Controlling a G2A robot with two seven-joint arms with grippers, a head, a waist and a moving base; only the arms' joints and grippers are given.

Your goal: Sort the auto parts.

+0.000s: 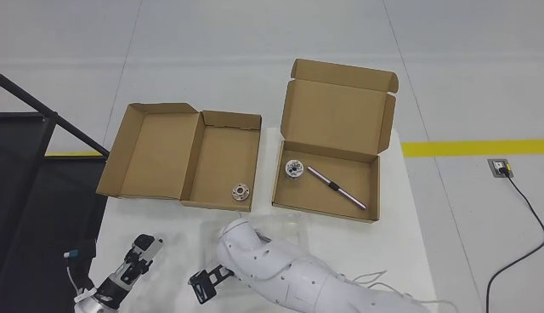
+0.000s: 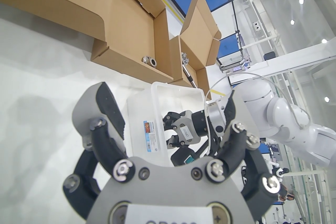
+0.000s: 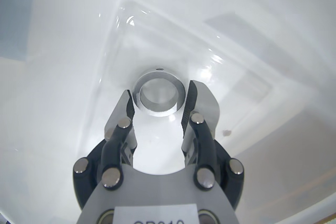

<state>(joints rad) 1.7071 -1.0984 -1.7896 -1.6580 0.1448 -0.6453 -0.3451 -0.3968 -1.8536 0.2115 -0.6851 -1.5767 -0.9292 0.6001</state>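
We see a white table bearing two open cardboard boxes side by side, the left box with its lid laid flat and the right box with its lid raised. Just in front of them stands a clear plastic bin. From above, the right arm covers most of it.

The left gripper hangs over the table's near left part, released and wide, with nothing between its fingers. The right gripper is down inside the bin, its fingers apart on either side of a metal ring and not clamped on it. We cannot tell whether the pads touch it.

In the right box lie a thin silvery rod and, near its end, a small round toothed part. The left wrist view cuts the rod off behind the box wall. In the left box sits a small flanged collar.

The ring is short, thick-walled, silvery, with a small hole in its outer wall, and it lies flat on the bin floor.
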